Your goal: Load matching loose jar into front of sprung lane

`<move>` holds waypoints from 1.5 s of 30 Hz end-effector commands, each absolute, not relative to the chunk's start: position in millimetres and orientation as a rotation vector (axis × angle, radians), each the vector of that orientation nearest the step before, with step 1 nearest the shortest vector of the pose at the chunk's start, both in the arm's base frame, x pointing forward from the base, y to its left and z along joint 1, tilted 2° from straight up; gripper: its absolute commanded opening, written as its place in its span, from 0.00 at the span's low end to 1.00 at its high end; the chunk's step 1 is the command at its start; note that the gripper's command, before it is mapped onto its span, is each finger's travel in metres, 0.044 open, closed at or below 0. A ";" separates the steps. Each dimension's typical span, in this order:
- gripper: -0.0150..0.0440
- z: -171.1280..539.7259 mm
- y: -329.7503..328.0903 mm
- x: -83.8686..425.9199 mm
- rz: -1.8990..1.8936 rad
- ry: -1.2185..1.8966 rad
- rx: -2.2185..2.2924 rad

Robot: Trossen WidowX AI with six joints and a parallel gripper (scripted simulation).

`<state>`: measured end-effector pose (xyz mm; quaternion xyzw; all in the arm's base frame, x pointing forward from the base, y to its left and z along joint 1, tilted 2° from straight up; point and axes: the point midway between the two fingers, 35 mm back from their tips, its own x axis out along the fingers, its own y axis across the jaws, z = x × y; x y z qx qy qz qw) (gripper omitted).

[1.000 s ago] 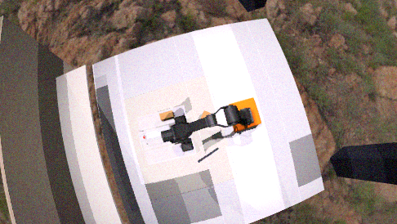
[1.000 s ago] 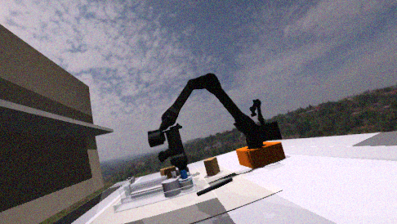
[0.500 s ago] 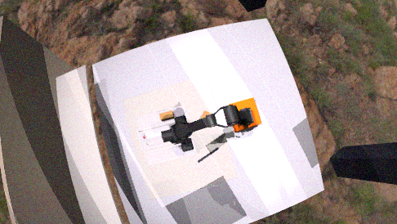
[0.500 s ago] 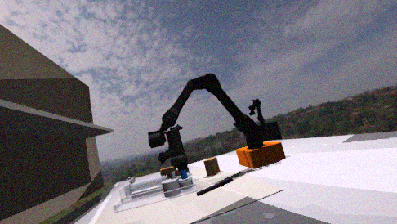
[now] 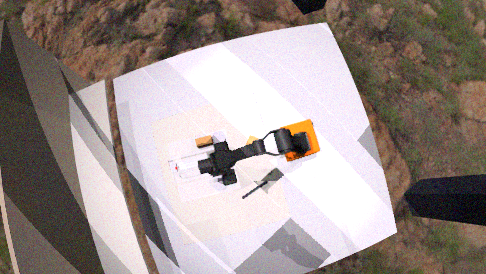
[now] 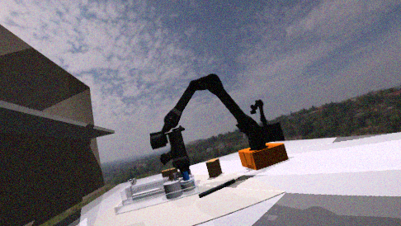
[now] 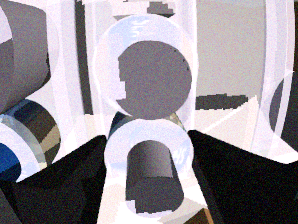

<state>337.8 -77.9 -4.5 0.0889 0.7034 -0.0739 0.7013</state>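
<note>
The matching jar was held clamped in the jaws at the front of the lane, just before the old jar; pushing back, seating and release were judged still undone.

No legible text in any view.
Only mark: a small red sign on the clear lane fixture just ahead of the gripper; too blurred to read.

outdoor rooftop | white slab | sky, rocky ground
</note>
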 end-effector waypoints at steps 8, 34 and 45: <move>0.25 -4.4 -78.2 339.7 -0.163 1.548 0.193; 0.25 -4.6 -77.2 335.4 -0.163 1.549 0.193; 0.25 -4.6 -76.8 333.6 -0.163 1.549 0.193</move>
